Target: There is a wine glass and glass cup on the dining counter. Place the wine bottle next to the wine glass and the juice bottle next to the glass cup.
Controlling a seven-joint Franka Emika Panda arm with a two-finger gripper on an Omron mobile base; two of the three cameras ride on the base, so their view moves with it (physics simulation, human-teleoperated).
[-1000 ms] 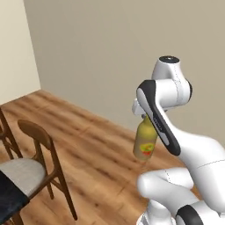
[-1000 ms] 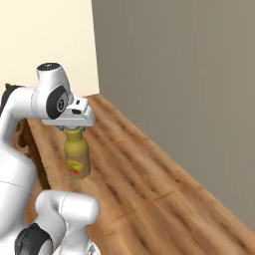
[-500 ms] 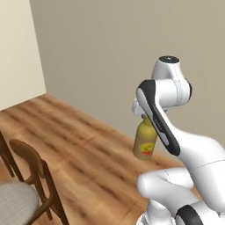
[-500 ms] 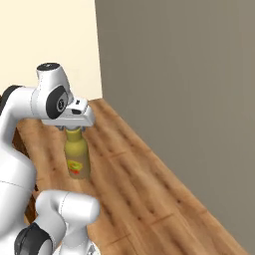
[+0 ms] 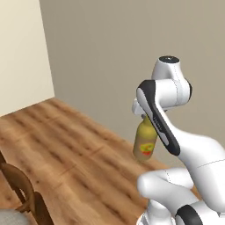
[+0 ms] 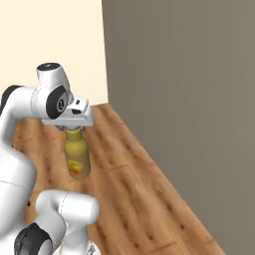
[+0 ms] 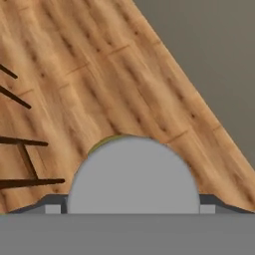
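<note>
Juice bottle (image 5: 145,143) hangs upright directly under my claw (image 6: 74,128), jaws clamped on the sides of its grey cap (image 7: 133,174), wide apart but holding. Over the last second the base turned: the chair (image 5: 19,193) slid toward the lower left edge, the wall corner moved across. Wood floor (image 5: 74,154) lies beneath the claw, so I judge transit continues. Bottle contents not discernible.

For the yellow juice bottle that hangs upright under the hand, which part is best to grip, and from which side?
Grip the juice bottle at its grey cap, from straight above. It hangs upright, and the rounded body below is wider, so the narrow cap suits the end effector, which holds it there.
</note>
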